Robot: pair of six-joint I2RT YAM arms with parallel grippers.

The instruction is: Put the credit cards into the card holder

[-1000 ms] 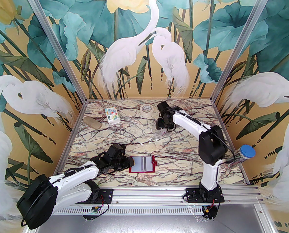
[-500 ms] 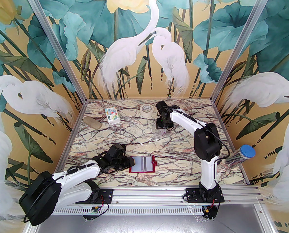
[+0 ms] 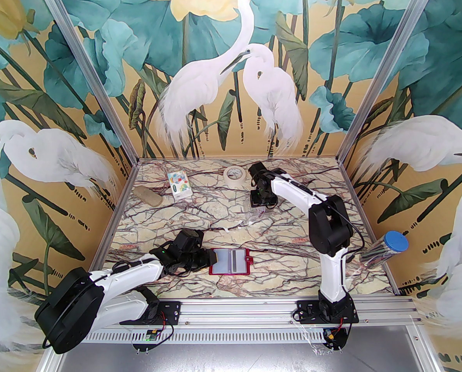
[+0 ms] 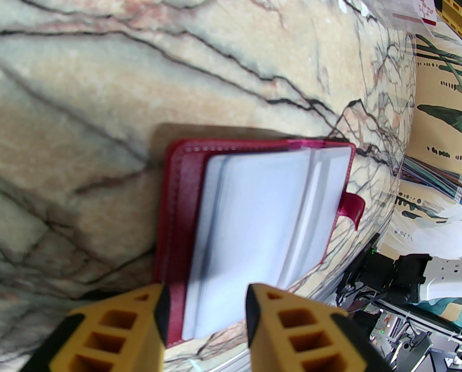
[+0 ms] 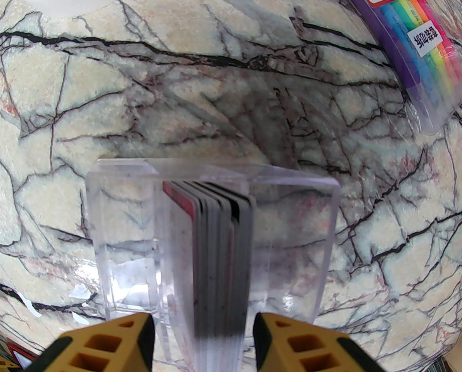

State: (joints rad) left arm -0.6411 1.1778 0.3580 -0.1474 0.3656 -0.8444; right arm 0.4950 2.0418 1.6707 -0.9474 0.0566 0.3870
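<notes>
Nearest on the left, the left gripper (image 4: 205, 304) lies low over the marbled table (image 3: 199, 215), its yellow fingers set partly apart across the left end of the card holder (image 4: 180, 192). Whether they pinch that end or merely straddle it, I cannot tell. The holder lies open and flat near the front edge, red rim outward, pale inner leaves up, its snap tab pointing right.

Further back and to the right of centre, the right gripper (image 5: 203, 324) points down at a clear box (image 5: 293, 246) in which the credit cards (image 5: 215, 246) stand on edge in a tight stack. Its fingers flank the stack, close on both sides; I cannot tell whether they clamp it. A roll of tape (image 3: 234, 175) sits at the far edge, and a blue-capped tube (image 3: 386, 248) lies at the far right.
</notes>
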